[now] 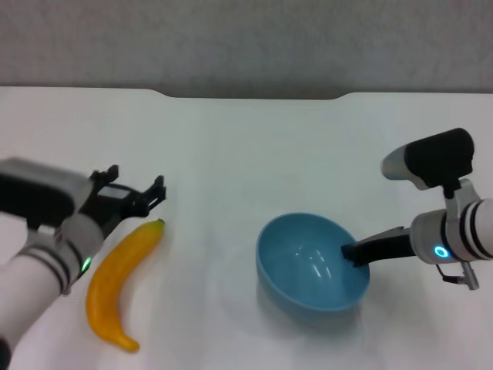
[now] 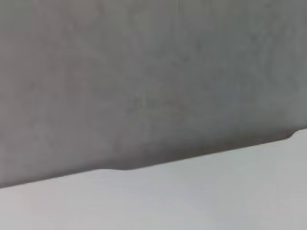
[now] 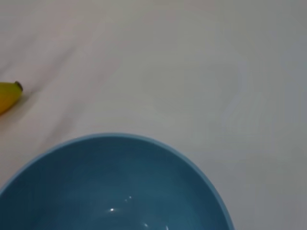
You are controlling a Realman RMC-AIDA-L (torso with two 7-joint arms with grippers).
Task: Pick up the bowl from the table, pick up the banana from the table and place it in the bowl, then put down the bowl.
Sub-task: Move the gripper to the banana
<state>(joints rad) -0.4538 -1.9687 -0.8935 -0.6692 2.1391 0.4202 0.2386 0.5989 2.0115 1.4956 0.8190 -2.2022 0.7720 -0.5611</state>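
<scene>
The light-blue bowl (image 1: pixel 308 266) is right of the middle of the white table (image 1: pixel 246 146), tilted, with a shadow under it. My right gripper (image 1: pixel 355 253) is shut on the bowl's right rim, one finger inside it. The yellow banana (image 1: pixel 119 285) lies at the front left, its dark stem tip pointing away from me. My left gripper (image 1: pixel 137 183) is open and empty, just beyond the stem end. The right wrist view shows the bowl's inside (image 3: pixel 120 191) and the banana's tip (image 3: pixel 7 95). The left wrist view shows only the table (image 2: pixel 192 196) and the wall.
The table's far edge has a shallow notch (image 1: pixel 250 96) with a grey wall (image 1: pixel 246 38) behind it; the notch also shows in the left wrist view (image 2: pixel 115 168). Bare tabletop lies between the banana and the bowl.
</scene>
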